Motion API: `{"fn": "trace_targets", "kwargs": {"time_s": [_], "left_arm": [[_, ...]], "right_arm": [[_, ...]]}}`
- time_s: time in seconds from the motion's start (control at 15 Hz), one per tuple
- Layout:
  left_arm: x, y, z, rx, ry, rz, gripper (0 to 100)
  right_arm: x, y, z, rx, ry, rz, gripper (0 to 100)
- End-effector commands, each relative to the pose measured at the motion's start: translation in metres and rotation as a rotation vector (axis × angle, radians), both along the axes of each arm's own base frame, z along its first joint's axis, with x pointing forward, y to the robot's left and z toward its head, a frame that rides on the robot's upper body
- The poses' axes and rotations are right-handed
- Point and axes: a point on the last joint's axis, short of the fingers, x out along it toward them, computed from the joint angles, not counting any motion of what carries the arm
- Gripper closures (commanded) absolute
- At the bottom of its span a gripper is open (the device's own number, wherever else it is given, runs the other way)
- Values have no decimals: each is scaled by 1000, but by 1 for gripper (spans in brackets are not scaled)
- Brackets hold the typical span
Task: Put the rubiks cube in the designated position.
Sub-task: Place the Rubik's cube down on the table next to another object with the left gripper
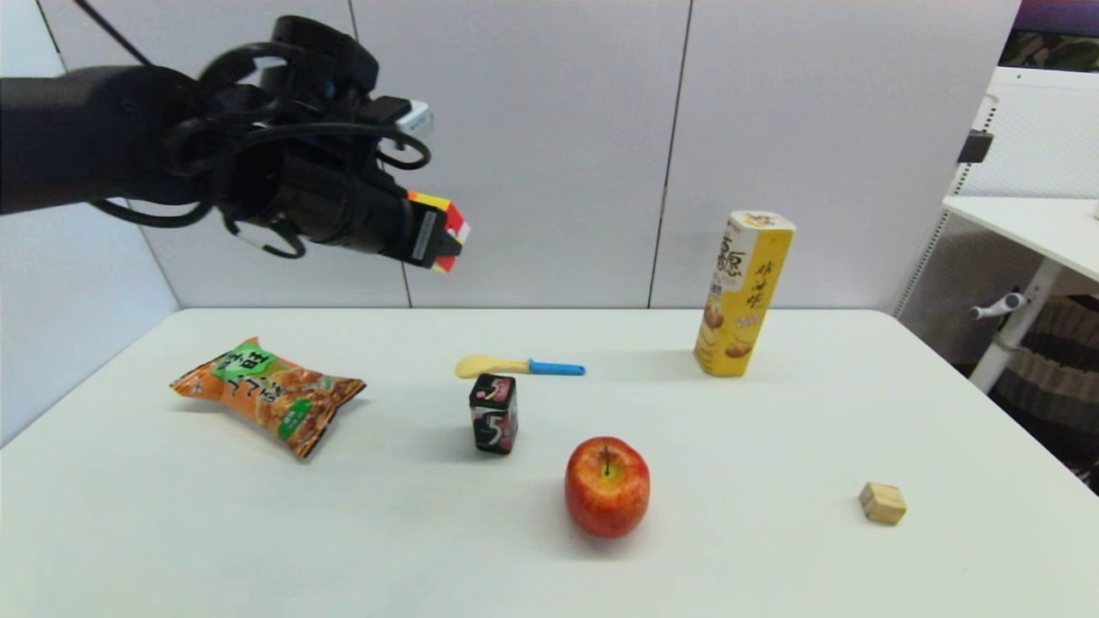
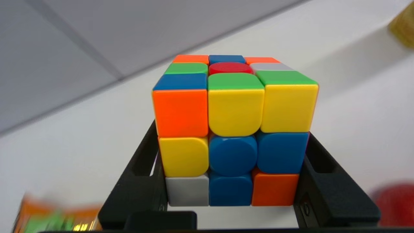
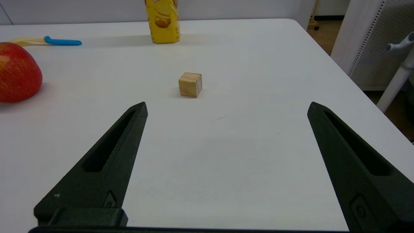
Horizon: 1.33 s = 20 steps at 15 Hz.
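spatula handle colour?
Blue handle, pale yellow blade on the spatula; clearest in the head view.

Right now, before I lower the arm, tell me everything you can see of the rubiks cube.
The rubiks cube is a glossy plastic 3x3 with rounded, scrambled orange, yellow, blue, green, red and white squares. The left gripper is shut on it, one black finger pressed on each of two opposite sides. It hangs high in the air, well above the table, over the far left part, near the back wall. Only the fingers touch it. No damage shows.
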Motion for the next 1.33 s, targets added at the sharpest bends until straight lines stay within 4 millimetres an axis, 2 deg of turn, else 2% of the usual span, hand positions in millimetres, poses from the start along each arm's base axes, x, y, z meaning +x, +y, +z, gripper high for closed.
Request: {"fn": "trace_targets", "kwargs": {"time_s": [0.07,0.2,0.53,0.73,0.93,1.0,1.13,1.33], "left_arm": [[73,-38,-70,-28,58,-81,100],[86,-45,-97,-19,83,-83,100],[102,-50,-136,-11,147,-100,100],[104,-51,-143,-7,158,-98,100],[103,-51,-141,-31,167,-81,100],[103,-52,-141,-45,170,-73,0],[103,-52,-140,-34,163,-80,0],[100,-50,-122,-54,106,-84,0]], "right_arm": [[0,0,0,0,1,0,0],[0,0,0,0,1,0,0],[0,0,0,0,1,0,0],[0,0,0,0,1,0,0],[0,0,0,0,1,0,0],[0,0,0,0,1,0,0],[0,0,0,0,1,0,0],[0,0,0,0,1,0,0]]}}
